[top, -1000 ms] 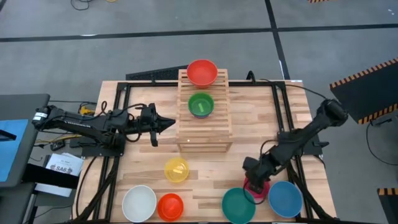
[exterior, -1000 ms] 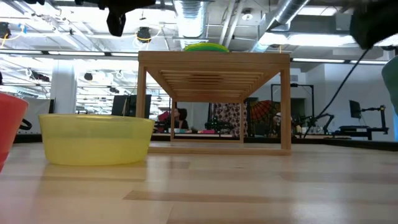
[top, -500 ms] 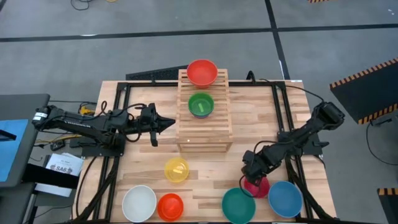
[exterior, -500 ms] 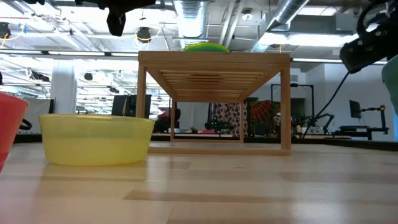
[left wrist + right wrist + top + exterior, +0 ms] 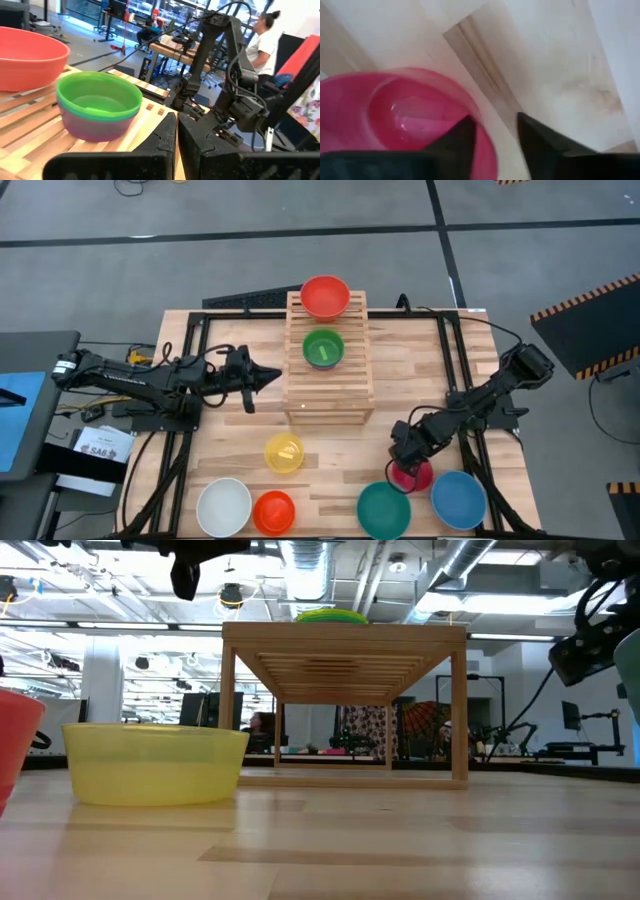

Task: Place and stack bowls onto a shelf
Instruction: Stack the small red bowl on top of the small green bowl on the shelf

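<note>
Plank tabletop (image 5: 330, 445); right gripper (image 5: 403, 463) straddles magenta bowl (image 5: 412, 477) rim, fingers part-open, nothing gripped yet. Seat deeper, then pinch squarely.

Open tabletop (image 5: 440, 370) right of the shelf (image 5: 328, 370); near edge crowded by teal bowl (image 5: 383, 510), blue bowl (image 5: 459, 499), magenta bowl (image 5: 412, 477).
</note>
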Controlling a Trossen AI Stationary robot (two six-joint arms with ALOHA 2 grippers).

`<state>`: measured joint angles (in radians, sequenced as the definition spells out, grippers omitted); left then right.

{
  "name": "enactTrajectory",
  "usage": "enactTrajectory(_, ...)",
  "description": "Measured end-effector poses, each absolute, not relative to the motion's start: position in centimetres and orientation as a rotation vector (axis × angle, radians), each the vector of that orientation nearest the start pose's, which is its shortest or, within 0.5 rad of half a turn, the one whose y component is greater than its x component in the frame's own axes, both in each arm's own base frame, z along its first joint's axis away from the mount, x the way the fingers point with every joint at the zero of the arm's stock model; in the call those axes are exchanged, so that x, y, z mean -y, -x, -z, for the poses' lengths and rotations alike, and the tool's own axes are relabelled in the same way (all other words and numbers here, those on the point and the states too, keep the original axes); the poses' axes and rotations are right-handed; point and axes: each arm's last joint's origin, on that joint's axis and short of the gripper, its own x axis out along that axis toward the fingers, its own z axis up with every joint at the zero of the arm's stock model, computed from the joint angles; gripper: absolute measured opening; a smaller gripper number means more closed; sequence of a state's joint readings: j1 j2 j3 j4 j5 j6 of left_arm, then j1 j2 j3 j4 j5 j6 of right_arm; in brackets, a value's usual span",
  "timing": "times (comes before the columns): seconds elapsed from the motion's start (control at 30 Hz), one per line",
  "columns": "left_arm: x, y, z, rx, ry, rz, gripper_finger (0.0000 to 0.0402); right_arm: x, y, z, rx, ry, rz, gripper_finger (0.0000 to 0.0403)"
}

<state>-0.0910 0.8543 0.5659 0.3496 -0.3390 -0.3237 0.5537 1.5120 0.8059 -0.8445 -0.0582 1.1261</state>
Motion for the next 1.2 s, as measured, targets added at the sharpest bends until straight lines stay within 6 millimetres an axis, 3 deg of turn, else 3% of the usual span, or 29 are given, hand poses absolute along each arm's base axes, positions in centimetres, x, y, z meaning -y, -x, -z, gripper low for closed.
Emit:
enactTrajectory(0.13, 0.7, -19.3, -29.6, 0.103, 0.335, -0.253, 0.0000, -12.1, -19.6, -16.0, -1.580, -0.483, 0.354, 0.0032)
enactTrajectory(0.3, 0.7, -19.3, -29.6, 0.103, 0.331, -0.253, 0.0000, -10.9, -19.5, -18.8, -1.550, -0.509, 0.249, 0.0022)
enactTrajectory(0.43, 0.7, -19.3, -29.7, 0.110, 0.308, -0.252, 0.0000, -8.9, -19.8, -24.1, -1.430, -0.550, 0.170, 0.0022)
enactTrajectory(0.53, 0.7, -19.3, -29.8, 0.108, 0.281, -0.253, 0.0000, -7.2, -20.9, -29.5, -1.205, -0.636, 0.122, 0.0022)
enactTrajectory(0.7, 0.8, -19.3, -30.2, 0.139, 0.221, -0.242, 0.0000, -3.1, -23.1, -37.7, -0.853, -0.761, 0.213, 0.0022)
enactTrajectory(0.8, 0.8, -19.2, -30.5, 0.167, 0.175, -0.243, 0.0000, -0.2, -24.5, -40.8, -0.745, -0.783, 0.291, 0.0022)
enactTrajectory(0.9, 0.7, -18.9, -30.8, 0.183, 0.144, -0.246, 0.0000, 2.9, -26.3, -42.6, -0.677, -0.775, 0.365, 0.0022)
enactTrajectory(1.0, 0.7, -18.4, -31.1, 0.192, 0.130, -0.247, 0.0000, 5.6, -28.4, -42.9, -0.660, -0.744, 0.423, 0.0022)
enactTrajectory(1.2, 0.6, -17.6, -31.9, 0.238, 0.138, -0.243, 0.0000, 9.5, -32.0, -41.2, -0.731, -0.729, 0.514, 0.0028)
